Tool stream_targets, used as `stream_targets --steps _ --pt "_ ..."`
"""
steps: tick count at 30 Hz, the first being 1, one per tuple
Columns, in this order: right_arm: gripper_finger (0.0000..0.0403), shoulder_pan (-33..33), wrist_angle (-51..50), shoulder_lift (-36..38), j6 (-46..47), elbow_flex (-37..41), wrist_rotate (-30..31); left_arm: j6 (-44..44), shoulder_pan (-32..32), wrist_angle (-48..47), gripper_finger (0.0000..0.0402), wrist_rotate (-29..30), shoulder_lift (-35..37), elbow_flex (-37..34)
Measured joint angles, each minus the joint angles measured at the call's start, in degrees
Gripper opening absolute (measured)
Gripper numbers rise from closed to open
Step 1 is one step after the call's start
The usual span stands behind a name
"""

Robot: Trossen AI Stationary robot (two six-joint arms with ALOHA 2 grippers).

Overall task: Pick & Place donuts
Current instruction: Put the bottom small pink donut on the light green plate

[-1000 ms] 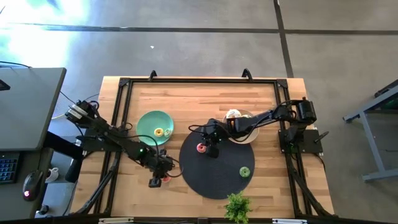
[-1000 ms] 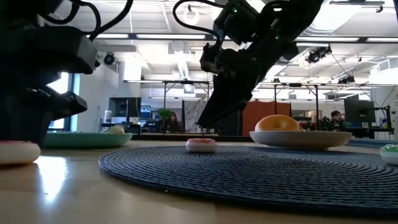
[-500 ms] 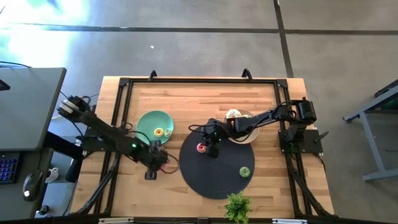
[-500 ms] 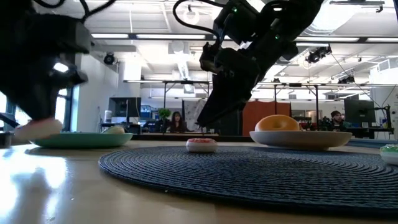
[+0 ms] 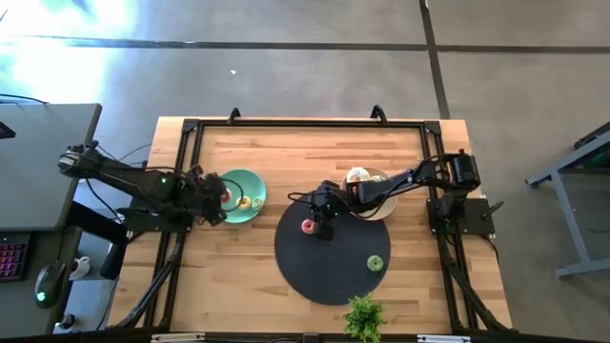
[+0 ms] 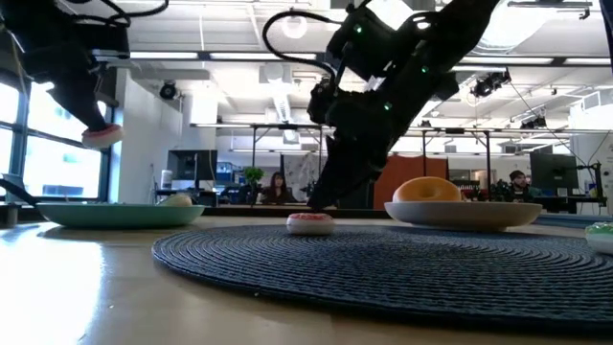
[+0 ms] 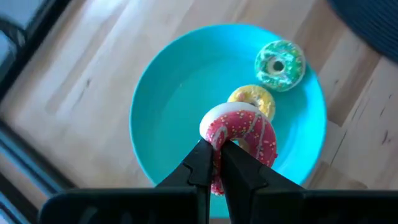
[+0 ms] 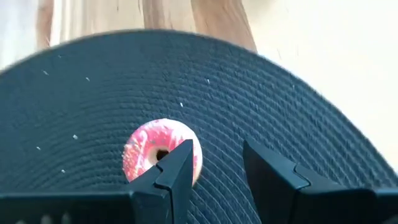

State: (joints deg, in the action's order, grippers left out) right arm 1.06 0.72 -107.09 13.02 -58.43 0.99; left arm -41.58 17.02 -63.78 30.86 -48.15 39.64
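Observation:
My left gripper (image 7: 216, 163) is shut on a pink sprinkled donut (image 7: 249, 134) above the teal plate (image 7: 168, 106). A yellow donut (image 7: 252, 98) and a green-white donut (image 7: 280, 64) lie flat in that plate. In the high view my left gripper (image 5: 217, 200) is at the plate's left rim. My right gripper (image 8: 214, 165) is open over the black round mat (image 5: 329, 276). One finger (image 8: 177, 171) stands just in front of a pink donut (image 8: 152, 155) lying flat on the mat. Whether it touches the donut cannot be told. My left gripper pinches the pink donut between its two fingers by one side of the ring (image 7: 214, 134). The donut is lifted clear of the teal plate and sits tilted beyond the fingertips. In the low view it shows below the gripper, well above the plate (image 6: 115, 213).
A green donut (image 5: 376, 262) lies on the mat's near right part. A pale plate (image 5: 367, 195) with more donuts sits at the mat's far edge, under my right arm. A small green plant (image 5: 364, 317) stands at the table's near edge. Bare wood lies on the table's near left.
My left gripper has risen from the table near its near edge with the pink donut. It has carried it toward the far edge and slightly left, and now holds it above the teal plate. The donut is lifted clear of the wood.

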Motion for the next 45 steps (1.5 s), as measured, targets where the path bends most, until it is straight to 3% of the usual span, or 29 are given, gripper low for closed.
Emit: stream_targets --steps 6,19,25,35,45 --pt "0.0137 0.0 -0.3 -0.6 -0.5 0.0 -0.1 -0.2 -2.9 1.2 0.0021 -1.9 -0.4 -0.5" --pt "0.0137 0.0 -0.8 -0.6 -0.4 0.0 -0.7 -5.2 -5.9 13.5 0.0022 -6.7 -4.7 -10.8" --pt "0.0137 0.0 -0.5 -0.6 -1.5 0.0 -0.9 -5.1 -5.8 22.1 0.0022 -12.9 -7.3 -16.3" --pt "0.0137 0.0 -0.3 -0.5 -1.7 0.0 -1.6 -0.4 -5.8 23.4 0.0022 -10.1 -8.2 -16.9" --pt "0.0137 0.0 0.3 -0.6 -1.7 0.0 -1.6 2.3 -5.8 26.4 0.0021 -10.9 -8.3 -16.9"
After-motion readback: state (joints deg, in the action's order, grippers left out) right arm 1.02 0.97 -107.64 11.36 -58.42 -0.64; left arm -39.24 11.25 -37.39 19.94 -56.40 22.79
